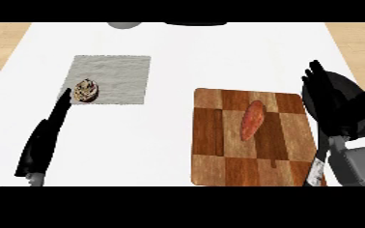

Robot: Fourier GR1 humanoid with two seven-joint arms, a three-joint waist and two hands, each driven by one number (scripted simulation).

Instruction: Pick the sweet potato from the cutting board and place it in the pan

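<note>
We see the sweet potato [251,120] lying untouched on the checkered cutting board [214,159], a little above the board's middle, its long axis running roughly from twelve to six o'clock with a slight lean. Our right hand [322,94] sits at about three o'clock from it, fingers straight and pointing up, over the dark pan [351,89], whose handle [318,166] trails toward six o'clock along the board's right edge. Our left hand [44,142] rests at the lower left, fingers straight and together, holding nothing; near its fingertips a small speckled object [86,91] lies on a grey mat [118,75]. We judge the pick has not yet begun. To do it well, we should bring the right hand toward nine o'clock until it is above the potato's middle, turn the fingers across its narrow width, and close there rather than at a tapered end, then lift clear before carrying it back toward three o'clock to the pan.
</note>
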